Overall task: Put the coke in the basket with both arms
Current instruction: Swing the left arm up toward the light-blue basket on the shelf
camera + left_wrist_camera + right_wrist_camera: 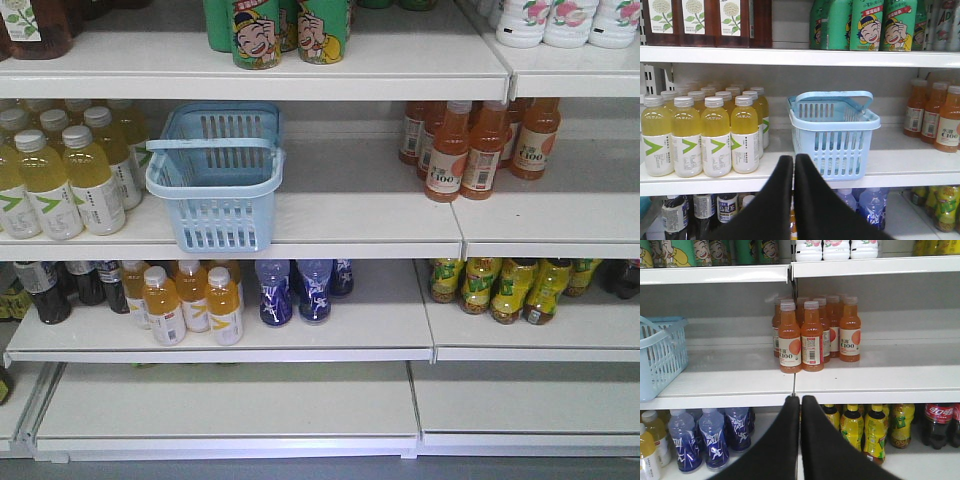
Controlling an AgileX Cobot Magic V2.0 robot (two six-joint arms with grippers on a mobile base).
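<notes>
While basket (220, 222) sits on shelf (350, 225), left pincer (794, 160) pressed together, right pincer (800, 401) likewise, both empty.

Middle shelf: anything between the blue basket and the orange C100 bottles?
Nothing. Bare white shelf runs from the basket to the orange C100 bottles; the front and right wrist views both show it.

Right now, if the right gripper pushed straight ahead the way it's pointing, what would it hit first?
Probably the orange juice bottles, dead ahead of the right gripper's shut fingers; depth is unclear, so the white shelf edge might come first.
</notes>
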